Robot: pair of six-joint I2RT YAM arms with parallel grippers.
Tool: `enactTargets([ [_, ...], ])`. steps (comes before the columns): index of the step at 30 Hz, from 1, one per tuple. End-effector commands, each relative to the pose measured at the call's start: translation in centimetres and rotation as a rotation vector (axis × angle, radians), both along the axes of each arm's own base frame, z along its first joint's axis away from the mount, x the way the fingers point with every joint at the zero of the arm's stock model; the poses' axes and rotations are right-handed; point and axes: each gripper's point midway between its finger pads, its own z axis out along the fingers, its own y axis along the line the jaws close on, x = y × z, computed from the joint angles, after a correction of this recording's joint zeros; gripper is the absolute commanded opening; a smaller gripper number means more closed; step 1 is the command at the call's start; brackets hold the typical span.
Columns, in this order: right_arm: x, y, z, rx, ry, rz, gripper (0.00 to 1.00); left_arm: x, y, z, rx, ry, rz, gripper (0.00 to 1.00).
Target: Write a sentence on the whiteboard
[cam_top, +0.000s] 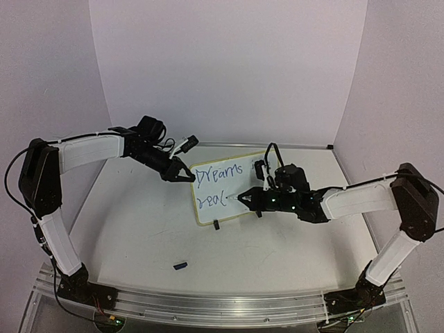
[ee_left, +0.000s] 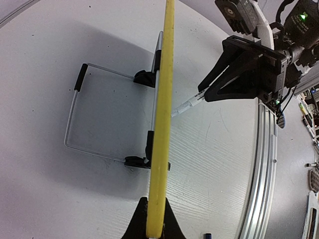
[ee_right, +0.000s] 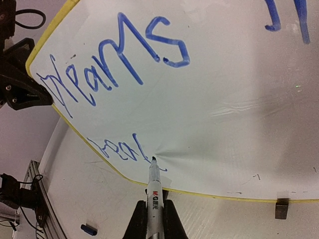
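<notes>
Whiteboard (cam_top: pixel 239 186) stands propped mid-tabletop (cam_top: pixel 139 229). Thin and light, so likely to tip or skid under pen pressure. Left end effector (cam_top: pixel 186 176) clamps its yellow side edge, a sound bracing spot. Right end effector (cam_top: pixel 244 199) grips marker (ee_right: pixel 153 191), tip on the second line of the sentence (cam_top: pixel 218 173).

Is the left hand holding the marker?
No, the marker sits in the right hand, while the left hand clamps the whiteboard edge.

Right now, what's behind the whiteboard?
A bent wire stand props the whiteboard from behind, resting on the table. In the top view the whiteboard covers it.
</notes>
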Motion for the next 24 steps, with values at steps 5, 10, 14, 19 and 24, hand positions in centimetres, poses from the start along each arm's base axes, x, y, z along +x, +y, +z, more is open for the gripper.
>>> enactTargets([
  [5, 1.4, 0.1, 0.7, 0.012, -0.018, -0.049, 0.0, -0.9, -0.2, -1.7, 0.062, 0.038, -0.013, 0.0],
  [10, 1.3, -0.3, -0.2, -0.013, -0.001, -0.061, 0.0, -0.9, -0.2, -1.6, 0.061, 0.037, -0.013, 0.0],
  [14, 1.0, -0.5, -1.3, -0.032, 0.027, -0.059, 0.0, -0.9, -0.2, -1.6, 0.061, 0.038, -0.013, 0.0],
  [19, 0.8, -0.5, -2.3, -0.042, 0.048, -0.059, 0.0, -1.0, -0.2, -1.6, 0.059, 0.037, -0.014, 0.0],
  [24, 0.8, -0.6, -1.5, -0.032, 0.034, -0.057, 0.0, -1.0, -0.2, -1.5, 0.059, 0.038, -0.014, 0.0],
])
